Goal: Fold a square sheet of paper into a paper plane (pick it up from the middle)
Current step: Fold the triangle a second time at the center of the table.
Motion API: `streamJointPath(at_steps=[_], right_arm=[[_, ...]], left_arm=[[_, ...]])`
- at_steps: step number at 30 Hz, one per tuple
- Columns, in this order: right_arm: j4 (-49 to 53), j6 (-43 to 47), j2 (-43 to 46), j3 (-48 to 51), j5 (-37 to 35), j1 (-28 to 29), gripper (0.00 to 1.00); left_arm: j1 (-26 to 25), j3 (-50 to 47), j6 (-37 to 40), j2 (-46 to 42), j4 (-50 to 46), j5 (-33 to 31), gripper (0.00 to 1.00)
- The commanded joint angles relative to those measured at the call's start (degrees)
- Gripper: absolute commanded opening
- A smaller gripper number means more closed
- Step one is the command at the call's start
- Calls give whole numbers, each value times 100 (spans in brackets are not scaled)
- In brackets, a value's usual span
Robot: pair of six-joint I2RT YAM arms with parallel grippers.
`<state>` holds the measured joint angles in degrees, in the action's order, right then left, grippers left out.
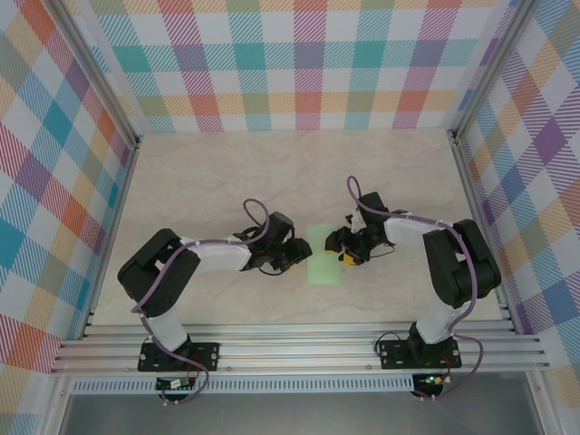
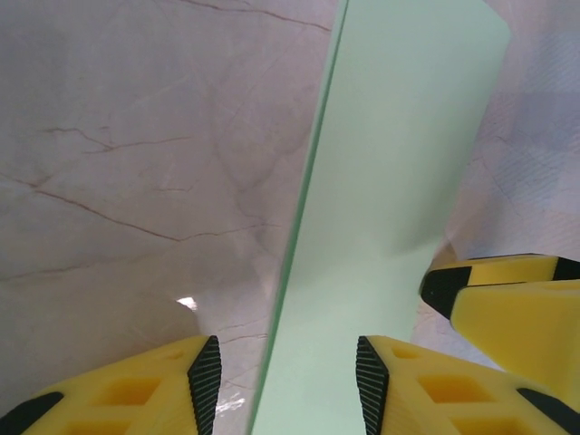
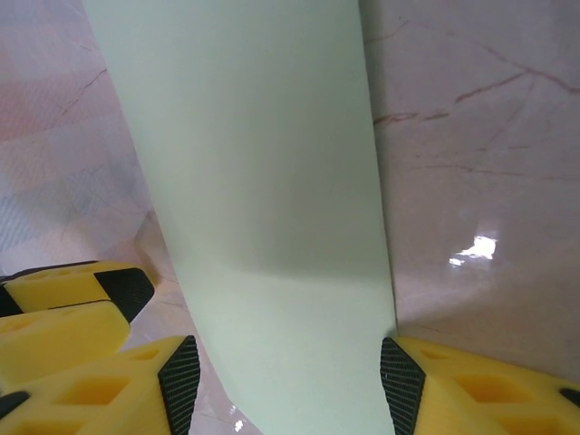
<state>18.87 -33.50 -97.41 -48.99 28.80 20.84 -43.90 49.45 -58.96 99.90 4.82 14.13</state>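
Note:
The square sheet of paper is pale mint green and lies doubled into a narrow strip on the table between the two arms. My left gripper is at its left side, open. In the left wrist view the left gripper straddles the long layered edge of the paper, with one pad over bare table. My right gripper is at the strip's right side, open. In the right wrist view the right gripper spans the paper, whose right edge meets one pad. No paper plane shape shows.
The marble-patterned table is ringed by plaid walls and an aluminium rail at the near edge. The two grippers face each other closely across the strip; the right gripper's finger shows in the left wrist view.

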Motion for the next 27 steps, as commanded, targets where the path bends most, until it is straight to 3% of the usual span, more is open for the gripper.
streamJointPath(at_steps=[1, 27], right_arm=[[-149, 11, -43, 226, 71, -65, 55], [-225, -78, 40, 410, 52, -122, 50]], left_arm=[[-62, 160, -81, 122, 111, 212, 44], [-162, 302, -132, 329, -61, 360, 44]])
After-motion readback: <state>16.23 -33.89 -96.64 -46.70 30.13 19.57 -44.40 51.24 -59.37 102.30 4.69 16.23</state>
